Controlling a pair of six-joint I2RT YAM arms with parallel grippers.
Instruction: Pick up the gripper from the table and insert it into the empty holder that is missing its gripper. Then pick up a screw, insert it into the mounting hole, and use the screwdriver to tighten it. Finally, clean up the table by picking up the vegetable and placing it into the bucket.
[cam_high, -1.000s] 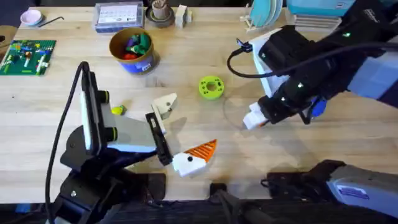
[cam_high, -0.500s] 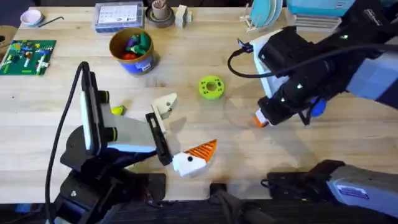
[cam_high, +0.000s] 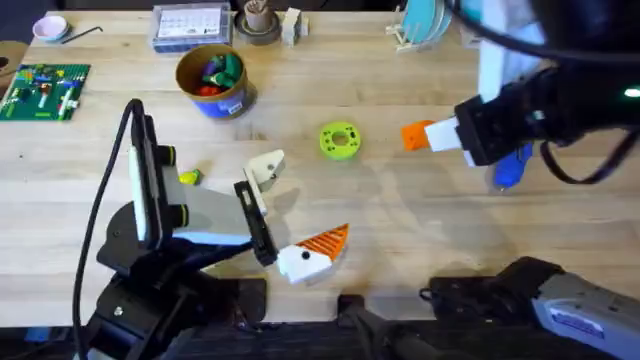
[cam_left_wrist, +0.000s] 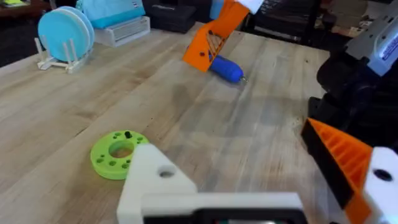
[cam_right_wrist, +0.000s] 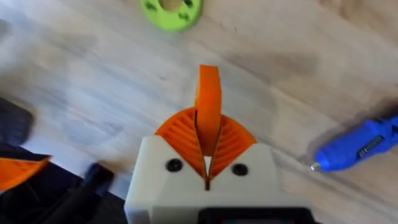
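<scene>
The gripper (cam_high: 415, 135), the loose orange ribbed wedge, is held off the desk (cam_high: 330, 210), pinched upright between the orange pads of the right gripper (cam_right_wrist: 208, 163), whose jaws are closed on it with the wedge's tip sticking out ahead. A second ago it was low by the desk surface, further toward the near edge; it has since been lifted and carried toward the green ring (cam_high: 339, 140), so the pick-up is judged done and the carry to the holder is under way. The holder (cam_high: 266, 169), the plain white block on the left gripper (cam_high: 292, 215), is presented near the middle of the desk, with its orange-tipped partner (cam_high: 313, 252) beside it; the left jaws are spread apart and hold nothing. The screwdriver (cam_high: 509, 172) is lying on the desk just behind the right arm. The vegetable (cam_high: 188, 177) is left near the left arm, and the bucket (cam_high: 213, 80) stands at the far side; the screw and clean-up steps remain.
</scene>
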